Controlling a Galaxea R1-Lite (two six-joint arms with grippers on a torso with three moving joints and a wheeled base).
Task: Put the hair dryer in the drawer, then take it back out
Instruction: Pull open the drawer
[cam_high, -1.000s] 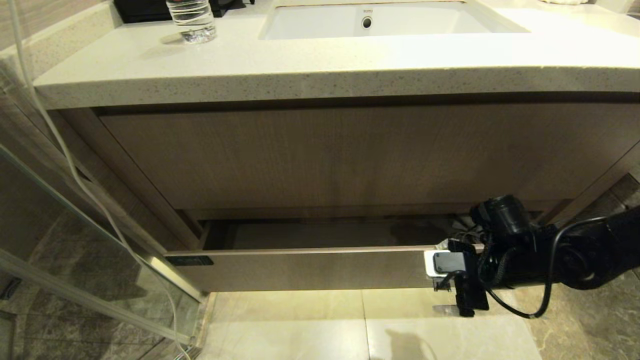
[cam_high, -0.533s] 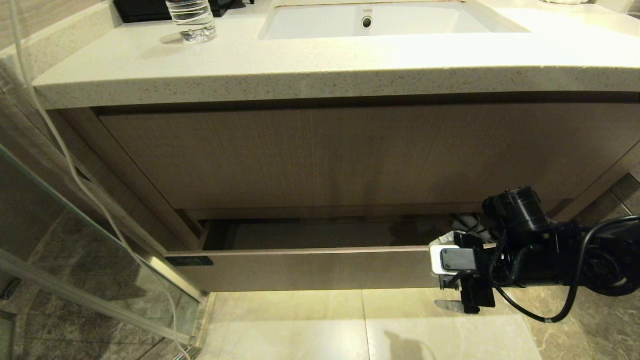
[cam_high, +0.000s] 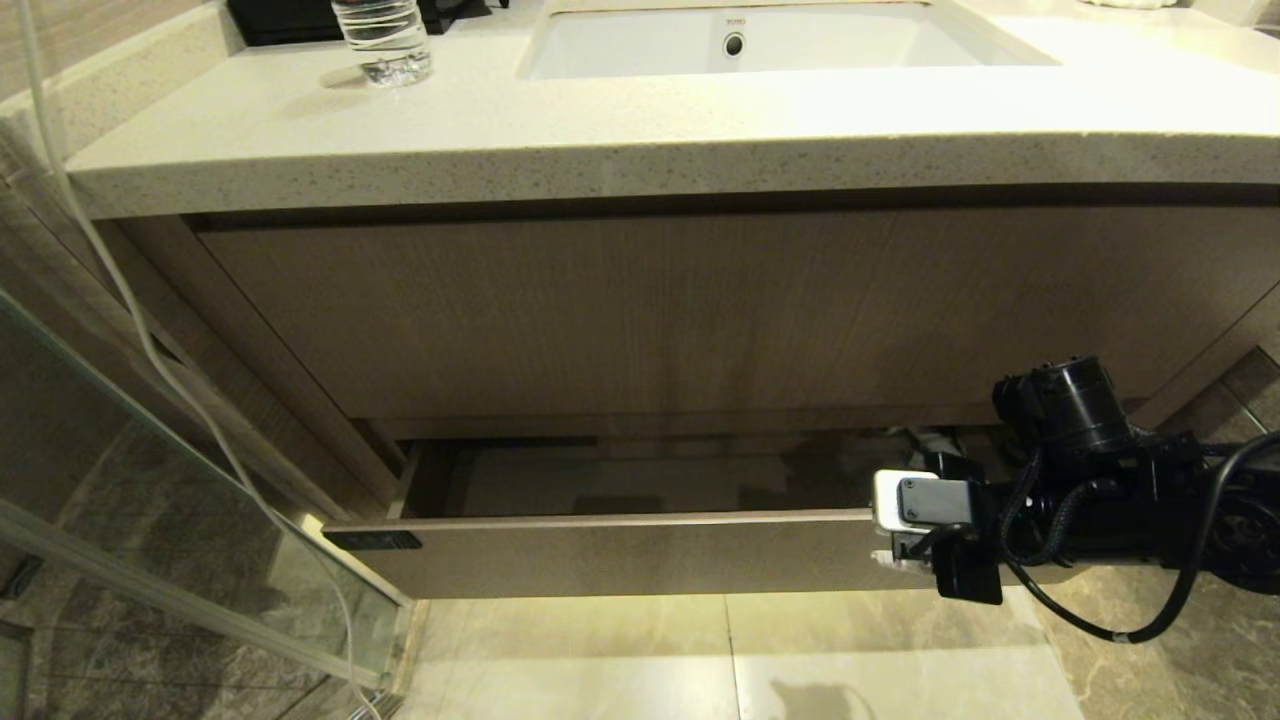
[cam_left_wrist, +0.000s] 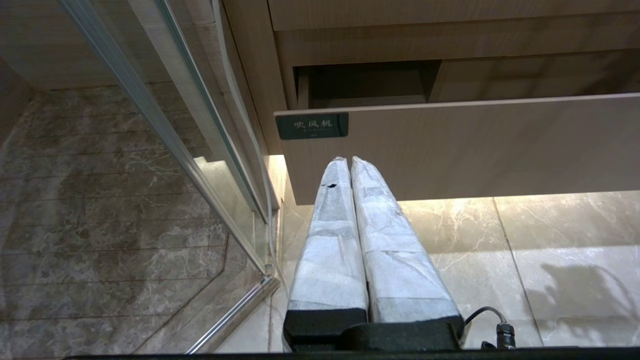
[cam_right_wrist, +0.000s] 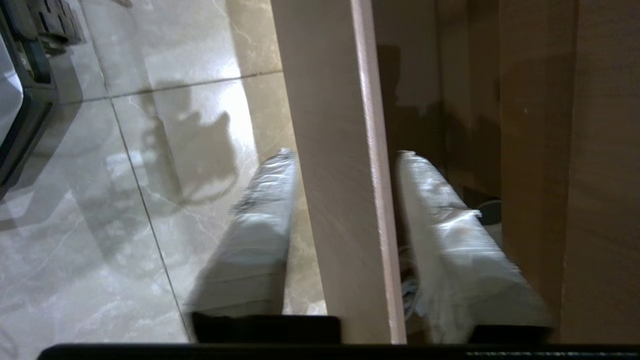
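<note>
The right gripper (cam_high: 905, 530) clamps the front panel of the half-open drawer (cam_high: 620, 550) at its right end. Probably the hair dryer (cam_high: 930, 440) lies inside behind it. The left gripper (cam_left_wrist: 350, 165) is closed, near the label (cam_left_wrist: 312, 125).

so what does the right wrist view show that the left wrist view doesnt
Only the right wrist view: the right gripper straddling the drawer front, one of its fingers on the floor side, the other inside the drawer. The drawer's dark interior shows, with a small dark round shape deep inside that I cannot identify.

Only the left wrist view: the left gripper, shut and parked low before the drawer's left end, the black label, and the glass panel.

Both: the wood-grain front of the drawer and the marble floor.
</note>
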